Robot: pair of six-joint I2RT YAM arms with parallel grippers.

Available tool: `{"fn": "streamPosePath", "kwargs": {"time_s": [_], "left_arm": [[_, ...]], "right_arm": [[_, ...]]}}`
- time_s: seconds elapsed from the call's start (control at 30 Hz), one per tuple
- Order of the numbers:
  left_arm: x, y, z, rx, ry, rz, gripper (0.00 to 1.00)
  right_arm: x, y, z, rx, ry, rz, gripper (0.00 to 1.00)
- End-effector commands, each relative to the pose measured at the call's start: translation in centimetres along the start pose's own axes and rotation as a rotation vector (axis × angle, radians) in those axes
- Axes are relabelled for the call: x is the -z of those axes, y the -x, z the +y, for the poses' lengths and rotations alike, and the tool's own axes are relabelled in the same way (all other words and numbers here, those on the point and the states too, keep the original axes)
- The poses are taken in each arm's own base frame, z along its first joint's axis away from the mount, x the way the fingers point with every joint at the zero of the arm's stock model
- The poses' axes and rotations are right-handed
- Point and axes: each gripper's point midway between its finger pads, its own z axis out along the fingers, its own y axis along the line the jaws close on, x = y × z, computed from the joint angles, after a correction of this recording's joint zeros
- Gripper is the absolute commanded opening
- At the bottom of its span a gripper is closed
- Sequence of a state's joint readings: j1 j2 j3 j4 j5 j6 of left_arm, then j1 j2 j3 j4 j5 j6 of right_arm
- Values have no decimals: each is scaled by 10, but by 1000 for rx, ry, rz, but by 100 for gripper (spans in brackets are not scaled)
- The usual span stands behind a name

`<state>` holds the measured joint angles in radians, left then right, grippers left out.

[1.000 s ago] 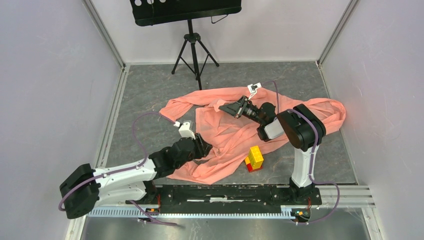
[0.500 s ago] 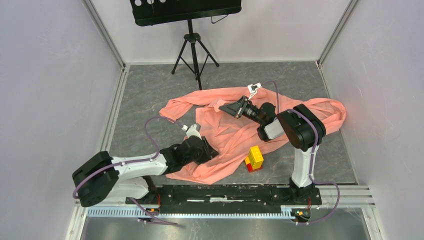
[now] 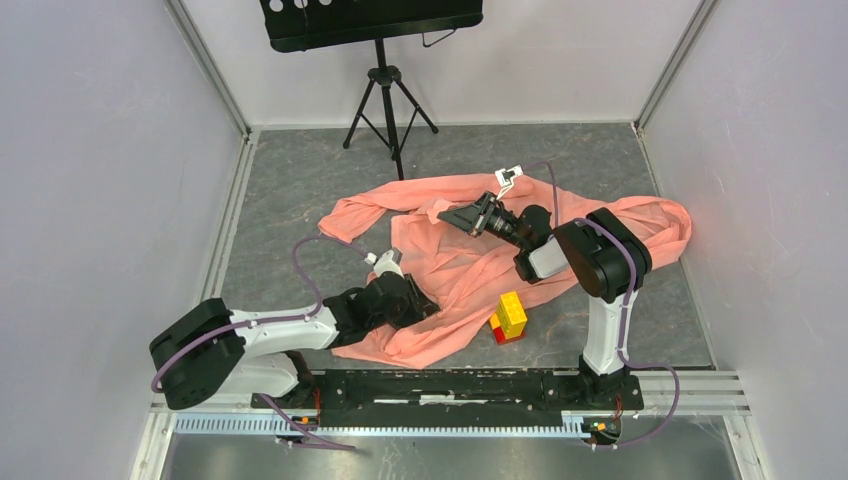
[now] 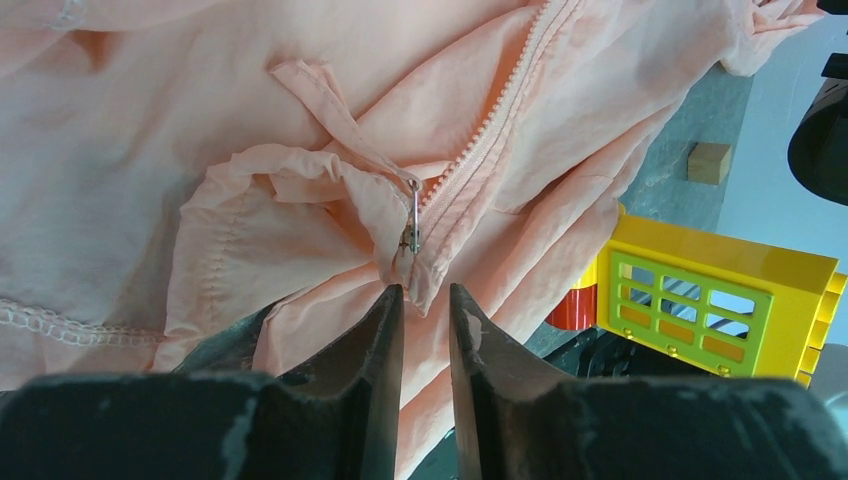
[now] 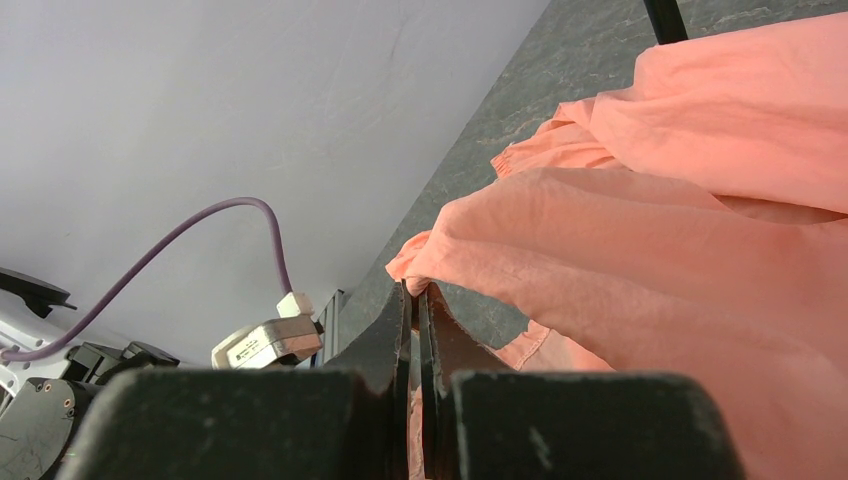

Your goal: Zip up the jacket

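Left gripper [image 4: 421, 293] is narrowly open at the jacket [image 4: 150, 150] below the zipper pull [image 4: 413, 215], frame centre. Right gripper [image 5: 417, 292] clamps a jacket fold.

1 fixed camera looks down from above and behind the robot over the whole table [image 3: 300, 180], while 2 wrist cameras peer closely along their own fingers [image 4: 360, 380], all 3 sharing the jacket [image 3: 450, 270]
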<state>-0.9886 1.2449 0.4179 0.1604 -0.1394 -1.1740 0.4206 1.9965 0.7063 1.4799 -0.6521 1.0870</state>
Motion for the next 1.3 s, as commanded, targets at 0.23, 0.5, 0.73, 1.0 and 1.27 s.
{"fn": "streamPosePath", "kwargs": {"time_s": [0.23,0.5,0.73,1.0,1.27], "left_arm": [[-6,4,-11,45,-23,-15,26],[-12,2,-12,47,-29,-9,26],[-15,6,-21,42,-51,-19,24],[-27,18,-33,-5,-87,-63,34],[-38,17,-35,-36,-63,-44,36]], "right_arm": [[2,26,48,160,182,-96,0],[2,26,49,158,187,-96,0],[2,27,49,155,188,-99,0],[2,26,50,154,192,-99,0],[2,26,51,152,197,-99,0]]}}
